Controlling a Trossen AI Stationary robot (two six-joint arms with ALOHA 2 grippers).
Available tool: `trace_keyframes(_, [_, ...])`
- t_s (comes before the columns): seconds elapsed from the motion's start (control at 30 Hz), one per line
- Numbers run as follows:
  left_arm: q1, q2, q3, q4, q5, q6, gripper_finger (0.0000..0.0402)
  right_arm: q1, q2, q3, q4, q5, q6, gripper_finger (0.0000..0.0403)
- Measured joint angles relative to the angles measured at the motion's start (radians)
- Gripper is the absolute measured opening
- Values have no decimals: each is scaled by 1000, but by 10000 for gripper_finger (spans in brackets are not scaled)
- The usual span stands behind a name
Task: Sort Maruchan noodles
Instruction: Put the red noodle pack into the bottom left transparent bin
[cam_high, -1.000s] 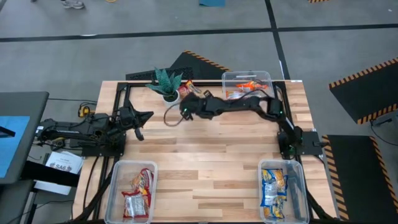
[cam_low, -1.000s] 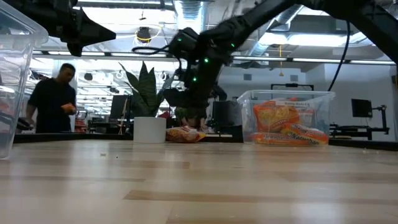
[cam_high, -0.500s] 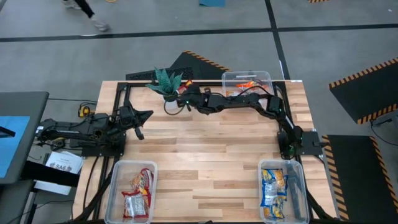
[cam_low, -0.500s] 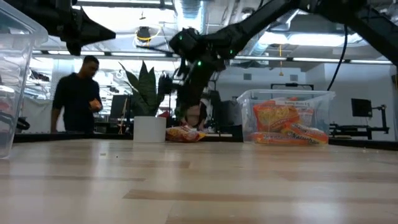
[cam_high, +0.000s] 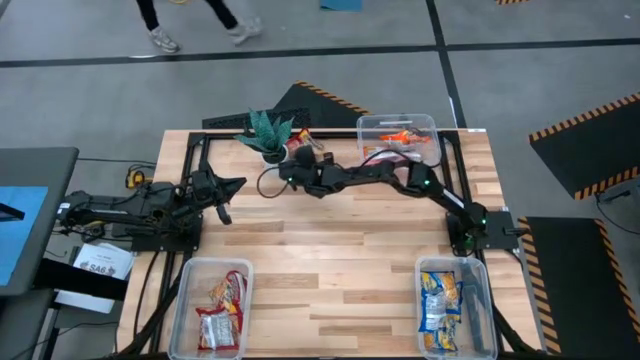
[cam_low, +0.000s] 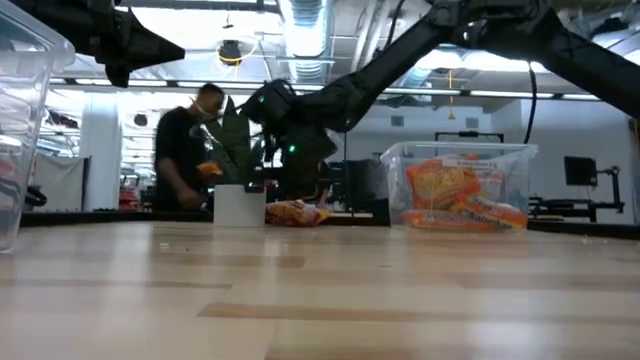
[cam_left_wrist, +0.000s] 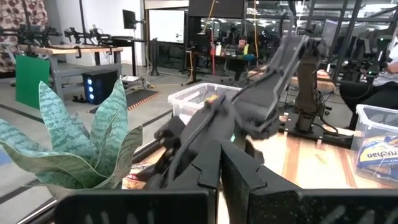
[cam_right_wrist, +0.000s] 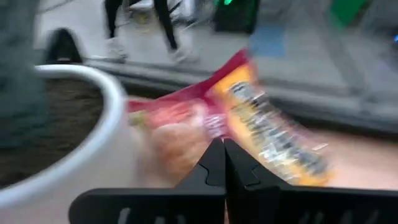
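Right wrist view: loose noodle packet, red, orange and yellow, flat on the wooden table at its far edge, just beside the white pot of the green spiky plant. It looks to be the only packet left outside a bin.

Right gripper: fingers together, empty, stretched across the table and pointed at the packet, close but not seen touching.

Left gripper: fingers together, parked over the left side of the table, well apart from the packet.

Bins: far clear bin holds orange packets; near left bin holds red-white; near right bin holds blue-yellow.

Step in hand, as judged: pick up the last packet. Fingers must part before descending. Approach from the side away from the pot, to avoid knocking the plant. Pinch the crinkly edge or a raised fold; a flat packet may slide. Colours suggest the near left bin.
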Motion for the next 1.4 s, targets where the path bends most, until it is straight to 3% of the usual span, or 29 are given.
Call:
trace_keyframes(0.23, [0, 0, 0, 8, 8, -2, 0, 29, 106, 94, -30, 136, -69, 9])
trace_keyframes(0.5, [0, 0, 0, 8, 8, -2, 0, 30, 91, 91, -185, 22, -112, 9])
trace_keyframes(0.73, [0, 0, 0, 8, 8, -2, 0, 42, 58, 93, -428, -171, -127, 10])
trace_keyframes(1.03, [0, 0, 0, 5, 8, -1, 0, 107, 49, 95, -605, -228, -177, 10])
trace_keyframes(1.27, [0, 0, 0, 4, 12, -8, 0, 208, -25, 81, -865, -269, -240, 10])
trace_keyframes(1.4, [0, 0, 0, 7, 38, -16, 0, 225, -114, 37, -747, -220, -276, 10])
